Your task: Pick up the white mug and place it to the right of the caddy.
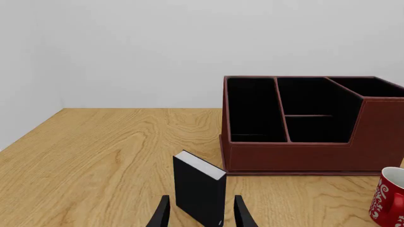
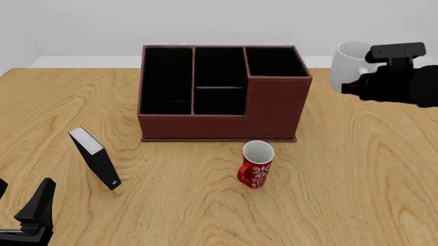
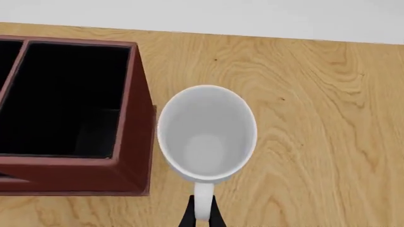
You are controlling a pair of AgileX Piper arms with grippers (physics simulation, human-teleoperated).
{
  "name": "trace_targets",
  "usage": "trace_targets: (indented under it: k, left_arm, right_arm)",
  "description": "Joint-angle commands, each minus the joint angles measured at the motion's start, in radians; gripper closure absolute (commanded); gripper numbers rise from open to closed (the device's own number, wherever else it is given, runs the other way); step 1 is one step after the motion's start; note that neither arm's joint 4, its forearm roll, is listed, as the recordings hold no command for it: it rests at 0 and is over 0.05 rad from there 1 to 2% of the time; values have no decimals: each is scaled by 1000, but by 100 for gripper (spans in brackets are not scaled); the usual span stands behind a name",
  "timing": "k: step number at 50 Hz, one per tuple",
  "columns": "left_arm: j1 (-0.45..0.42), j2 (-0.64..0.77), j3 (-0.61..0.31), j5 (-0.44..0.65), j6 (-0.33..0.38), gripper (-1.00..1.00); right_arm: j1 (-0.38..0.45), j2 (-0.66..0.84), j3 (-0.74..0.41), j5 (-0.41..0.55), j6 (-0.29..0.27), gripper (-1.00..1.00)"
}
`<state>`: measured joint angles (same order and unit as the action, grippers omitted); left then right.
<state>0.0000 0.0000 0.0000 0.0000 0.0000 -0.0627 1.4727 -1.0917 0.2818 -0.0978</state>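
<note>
The white mug [image 2: 347, 62] is upright just right of the caddy [image 2: 274, 110], near its taller end. My right gripper [image 2: 352, 86] is shut on the mug's loop handle; in the right wrist view the fingers [image 3: 188, 218] pinch the handle below the open mug [image 3: 207, 135], beside the caddy's wall [image 3: 136, 142]. I cannot tell whether the mug touches the table. My left gripper [image 2: 22, 199] is open and empty at the near left, short of the black book-like box. The caddy also shows in the left wrist view [image 1: 296, 156].
A red mug with a white pattern [image 2: 257, 166] stands in front of the caddy and shows in the left wrist view [image 1: 388, 198]. A small black-and-white book-like box [image 2: 96, 159] stands upright near my left gripper [image 1: 198, 189]. A wall rises behind the table's far edge.
</note>
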Motion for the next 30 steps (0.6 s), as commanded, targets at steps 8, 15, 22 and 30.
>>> trace_targets:
  k: [8, 15, 22, 30]
  left_arm:
    - [0, 0, 0, 0, 0, -100]
    - [0, 0, 0, 0, 0, -100]
    - [0, 0, 0, 0, 0, -100]
    - [0, 0, 0, 0, 0, -100]
  right_arm:
    - [-7, 63, 5, -45, 15, 100]
    - [1, 84, 14, -65, 22, 100]
    - [-2, 97, 37, -94, 20, 100]
    - [5, 126, 72, -146, 28, 100]
